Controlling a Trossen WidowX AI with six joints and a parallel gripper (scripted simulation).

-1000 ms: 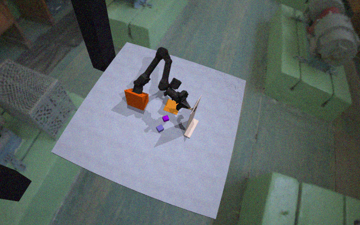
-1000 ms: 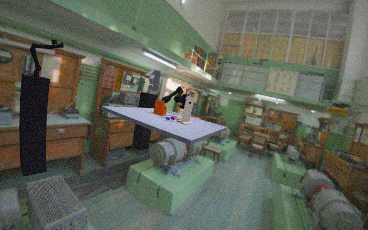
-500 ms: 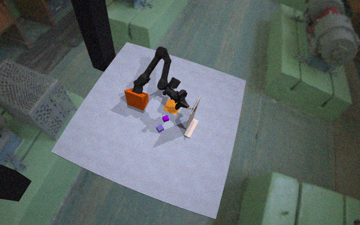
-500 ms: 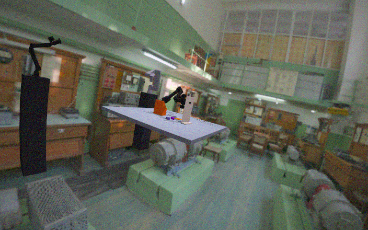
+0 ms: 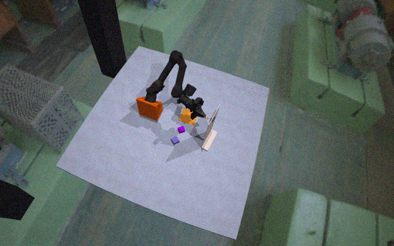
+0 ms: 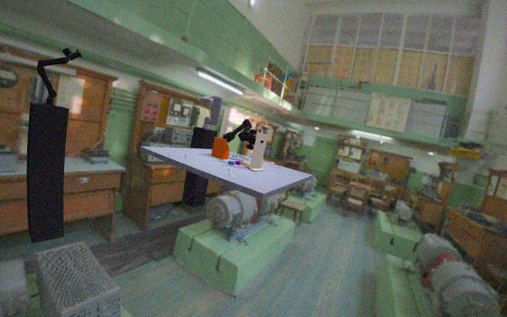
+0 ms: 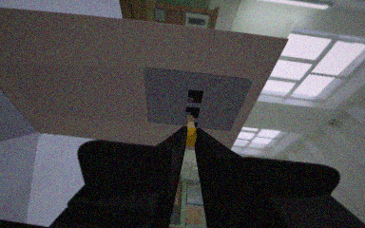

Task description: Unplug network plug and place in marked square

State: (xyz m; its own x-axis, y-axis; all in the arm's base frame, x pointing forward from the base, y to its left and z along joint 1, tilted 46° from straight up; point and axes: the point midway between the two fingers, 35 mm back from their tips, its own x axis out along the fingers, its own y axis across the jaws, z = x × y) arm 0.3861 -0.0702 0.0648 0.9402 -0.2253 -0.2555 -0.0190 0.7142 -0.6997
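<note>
At the face of the upright panel (image 7: 95,71), the tool (image 7: 191,135) is nearly shut, its two dark fingers clamped on the small yellow network plug (image 7: 191,137), which shows only as a sliver between their tips. In the wrist view the plug sits at twelve o'clock from the tool, right at the fingertips, its nose just short of the grey socket plate (image 7: 162,95) and the two dark openings there; whether it has fully left the socket cannot be told from these views. The tab is too small to make out.

Judged from this, the step in hand is the withdrawal: it is best done by drawing straight back along the plug's axis, square to the panel, with the grip kept firm so the thin plug does not twist or slip, and without lifting until the nose is out of the plate.

Seen from above, the orange marked square (image 5: 186,116) lies on the pale tabletop (image 5: 139,173) just beneath the wrist, at about eight o'clock from the fingertips. Two purple cubes (image 5: 181,129) sit near its six-o'clock edge, to be avoided on the way down.
</note>
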